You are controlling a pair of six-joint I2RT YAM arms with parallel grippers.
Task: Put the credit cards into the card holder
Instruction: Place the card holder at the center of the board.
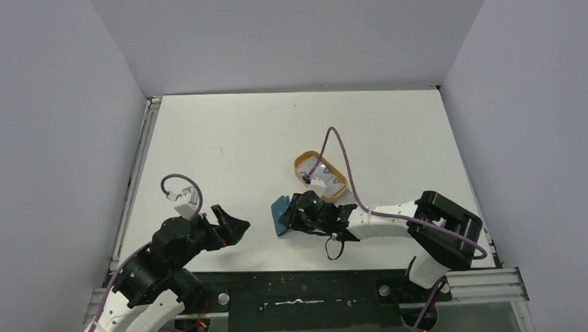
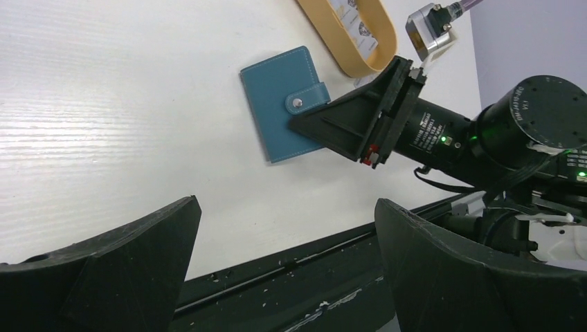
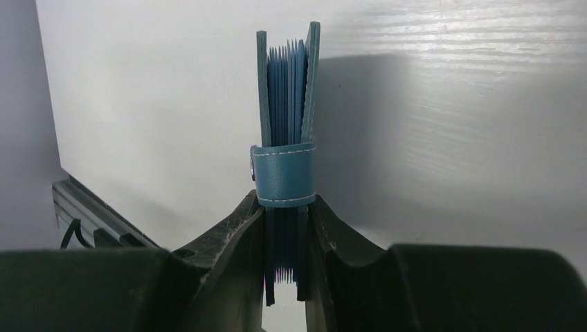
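Overhead view of a white table [image 1: 275,137], two black robot arms at its near edge.

Right claw [image 1: 289,215] narrowed to a tight pinch on a teal wallet [image 1: 280,214], one finger on each cover. From the right wrist camera, wallet [image 3: 284,111] seen edge-on, sticking straight out ahead of the claw [image 3: 285,207]. Wallet closed, snap tab [image 3: 284,176] wrapped round it just beyond the fingertips. Covers parted slightly at the end farthest from the claw, pale blue pockets between them. Perhaps raised a little off the table; hard to judge from these angles.

Left claw [image 1: 230,225] spread wide, holding nothing. From the left wrist camera, both dark fingers [image 2: 138,256] low in the foreground, the claw [image 2: 284,214] aimed at the wallet [image 2: 277,104]. Wallet ahead of this claw and apart from it, with the right claw [image 2: 311,128] gripping it at the tab [image 2: 308,97] side.

Orange-tan oval tray [image 1: 300,162] just beside the right claw, on the side away from the arm bases. Silvery cards [image 1: 325,178] with small dark print lying inside the tray [image 2: 325,34], none in either claw.
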